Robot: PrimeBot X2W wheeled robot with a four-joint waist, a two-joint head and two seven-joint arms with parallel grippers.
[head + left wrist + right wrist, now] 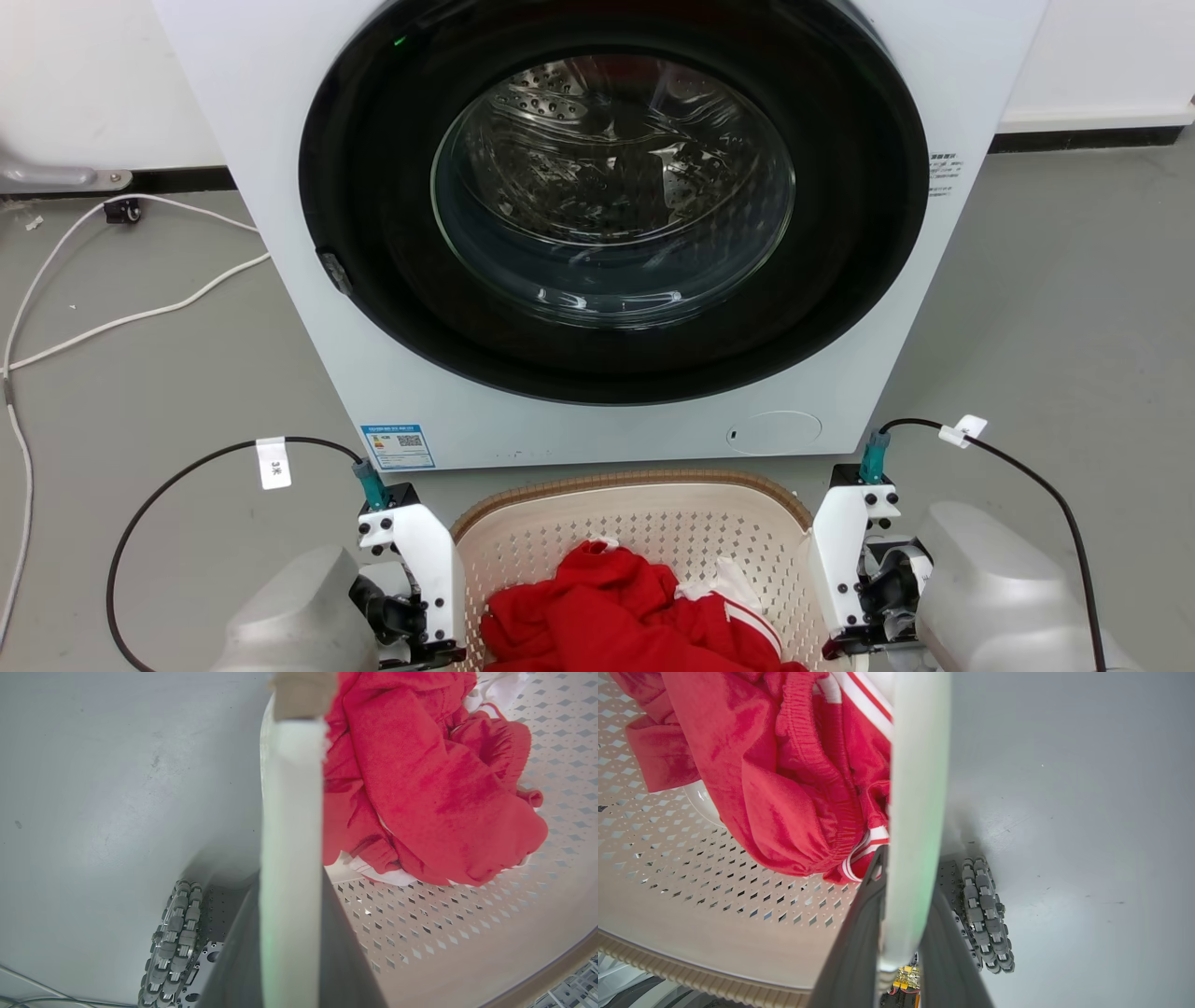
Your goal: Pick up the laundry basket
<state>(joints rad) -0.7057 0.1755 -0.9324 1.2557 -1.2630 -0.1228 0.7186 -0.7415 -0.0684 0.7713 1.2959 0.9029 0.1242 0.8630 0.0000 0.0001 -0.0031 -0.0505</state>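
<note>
The robot is standing square to the washing machine, and the laundry basket is sitting right in front of it, between the two arms, with its brown rim just short of the machine's lower panel. A red garment with white trim is lying bunched up inside.

I'm judging this as the grasp step. The left tool is gripping the basket's left white handle, with one dark finger pressing on each side of the bar. The right tool is doing the same to the right handle. Both are looking clamped rather than loosely placed, since no gap is showing between finger and plastic.

I can't tell whether the basket is already coming off the floor. The wrist views are looking down past the handles to grey floor and the robot's own roller wheels, but the underside of the basket is hidden.

What the next move is calling for, as I see it, is a straight, even raise. Both arms should be rising together at the same pace so the basket isn't tipping and the garment isn't sliding out.

As for pose, the pale forearms are reaching in low from either side. The white wrist blocks are standing close against the basket's flanks, with the fingers pointing downward over the handles.
</note>
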